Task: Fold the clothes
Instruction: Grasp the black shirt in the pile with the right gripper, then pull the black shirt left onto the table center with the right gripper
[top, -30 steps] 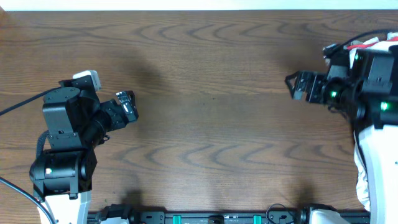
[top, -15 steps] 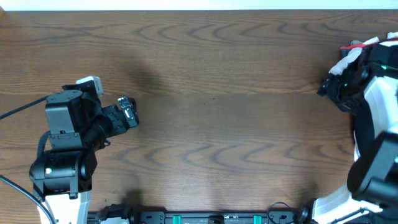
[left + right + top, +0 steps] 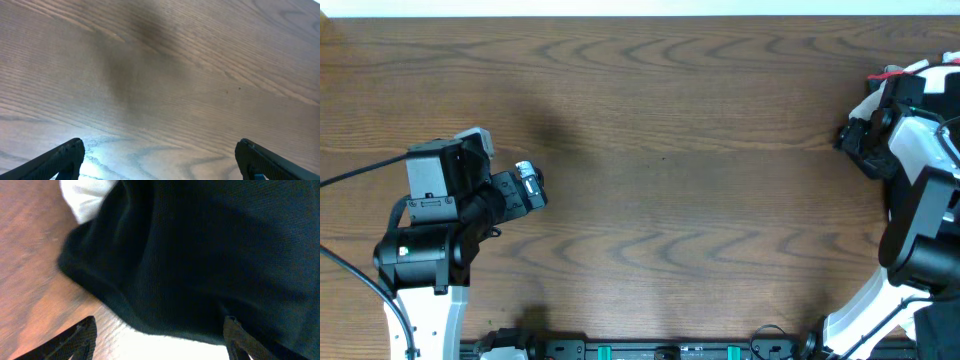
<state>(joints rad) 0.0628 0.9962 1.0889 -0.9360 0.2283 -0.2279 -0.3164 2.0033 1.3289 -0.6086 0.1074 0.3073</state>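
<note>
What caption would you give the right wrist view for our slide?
Open fingers frame a black shirt on the wooden table, white cloth behind it.

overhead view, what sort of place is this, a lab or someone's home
Probably a robot lab bench rather than a home: a wood-grain table with a left arm and a right arm mounted along one edge, and a black shirt lying against white cloth.

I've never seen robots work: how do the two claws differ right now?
The left claw hangs over bare wooden table; the right claw is at the table's right edge, close over a black shirt. The left claw's camera sees only wood; the right claw's is nearly filled by shirt, with white cloth beside. Both have fingers spread apart.
</note>
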